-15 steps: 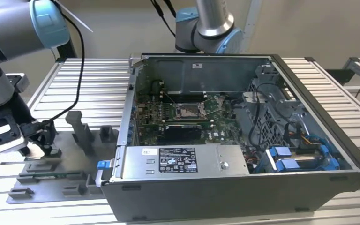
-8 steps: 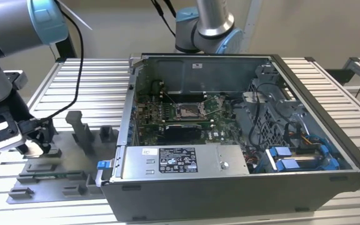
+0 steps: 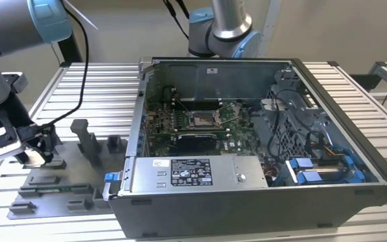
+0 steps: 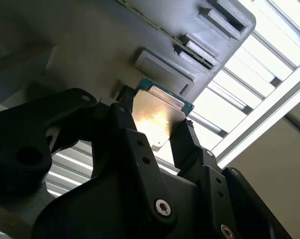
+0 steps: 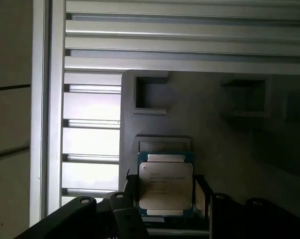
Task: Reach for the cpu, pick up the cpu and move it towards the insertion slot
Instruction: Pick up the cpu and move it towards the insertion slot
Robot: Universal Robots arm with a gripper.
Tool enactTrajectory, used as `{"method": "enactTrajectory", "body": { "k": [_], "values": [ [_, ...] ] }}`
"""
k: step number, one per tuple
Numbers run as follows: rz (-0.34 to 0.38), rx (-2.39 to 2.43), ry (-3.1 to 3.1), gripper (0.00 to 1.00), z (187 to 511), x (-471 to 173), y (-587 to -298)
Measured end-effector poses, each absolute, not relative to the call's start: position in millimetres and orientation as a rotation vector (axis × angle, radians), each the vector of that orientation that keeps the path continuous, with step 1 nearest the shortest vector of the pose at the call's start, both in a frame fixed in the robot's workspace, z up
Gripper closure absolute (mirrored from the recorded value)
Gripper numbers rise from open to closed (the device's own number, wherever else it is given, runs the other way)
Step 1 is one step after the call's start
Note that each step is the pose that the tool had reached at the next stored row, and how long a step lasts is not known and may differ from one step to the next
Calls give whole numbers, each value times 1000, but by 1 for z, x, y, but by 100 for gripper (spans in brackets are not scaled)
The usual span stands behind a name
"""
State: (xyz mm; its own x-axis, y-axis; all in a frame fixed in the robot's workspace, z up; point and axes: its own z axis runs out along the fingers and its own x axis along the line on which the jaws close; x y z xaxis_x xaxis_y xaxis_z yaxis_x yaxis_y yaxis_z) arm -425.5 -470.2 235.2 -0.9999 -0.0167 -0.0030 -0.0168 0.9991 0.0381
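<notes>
Pick-up stage: the gripper (image 3: pixel 38 154) clenches the cpu (image 5: pixel 165 184) over the grey fixture (image 3: pixel 52 189). Reaching the insertion slot (image 3: pixel 201 119), at its three o'clock in the exterior view, likely needs clearing the case wall (image 3: pixel 134 131).

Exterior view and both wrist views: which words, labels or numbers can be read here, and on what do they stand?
cpu lid: several printed lines, too blurred to read.
Black label on the power supply: print and symbols, too small to read.
White sticker beside it: too small to read.
Small label on the case back wall: too small to read.
No text is legible.
</notes>
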Motion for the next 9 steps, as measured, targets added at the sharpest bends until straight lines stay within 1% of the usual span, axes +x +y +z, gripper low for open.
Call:
{"method": "enactTrajectory", "body": {
  "k": [9],
  "values": [
    [59,-26,3138,100,245,-426,-470]
  ]
}}
